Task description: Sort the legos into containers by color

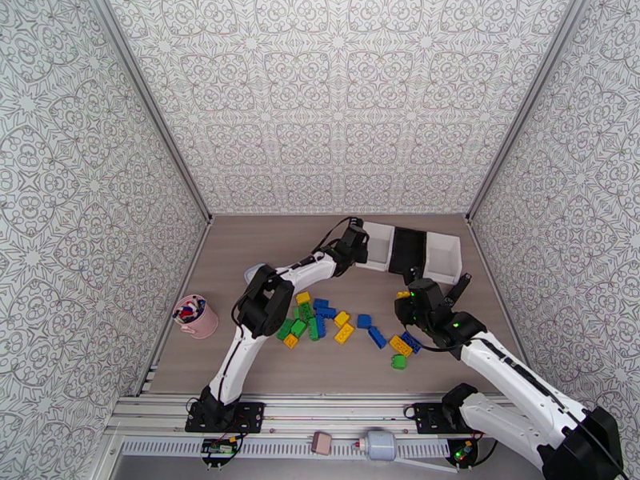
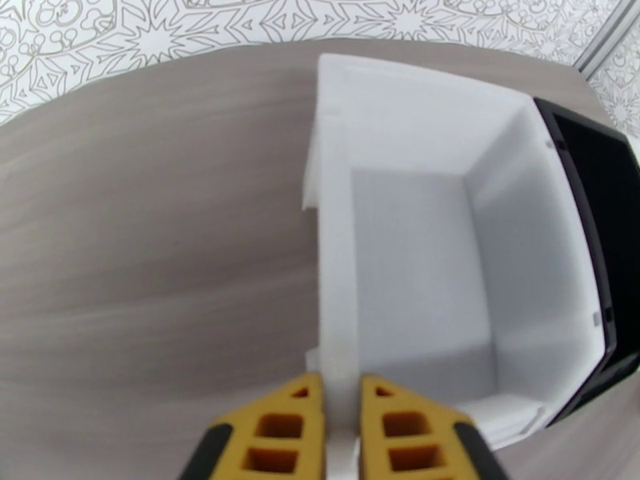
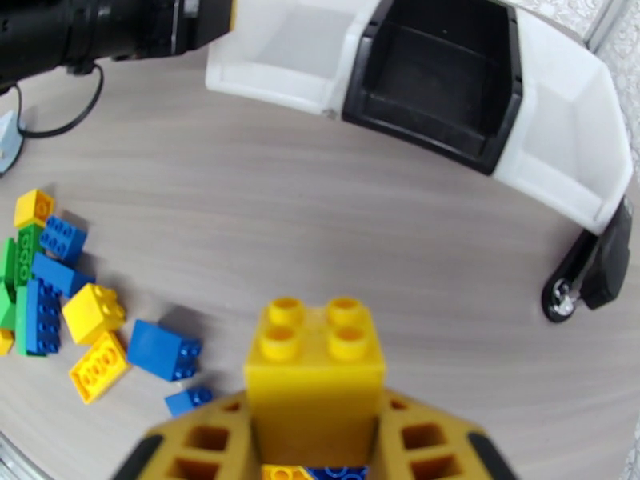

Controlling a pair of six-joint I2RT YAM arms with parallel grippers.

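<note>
Three bins stand in a row at the back: a white bin [image 1: 379, 234] [image 2: 400, 130] [image 3: 280, 82], a black bin [image 1: 407, 251] [image 3: 364, 94] and another white bin [image 1: 445, 258] [image 3: 560, 90]. My left gripper [image 1: 360, 248] [image 2: 342, 386] is shut on the left wall of the left white bin, one finger on either side. My right gripper [image 1: 406, 298] [image 3: 314, 403] is shut on a yellow lego [image 3: 314, 362] [image 1: 402, 295], held studs-up in front of the black bin. Green, blue and yellow legos [image 1: 320, 318] [image 3: 56, 290] lie scattered mid-table.
A pink cup [image 1: 196, 316] of colourful bits stands at the left edge. A small round white-blue object [image 1: 254, 271] sits by the left arm's elbow. A small black object [image 1: 461, 288] [image 3: 596, 266] leans beside the right white bin. Patterned walls enclose the table.
</note>
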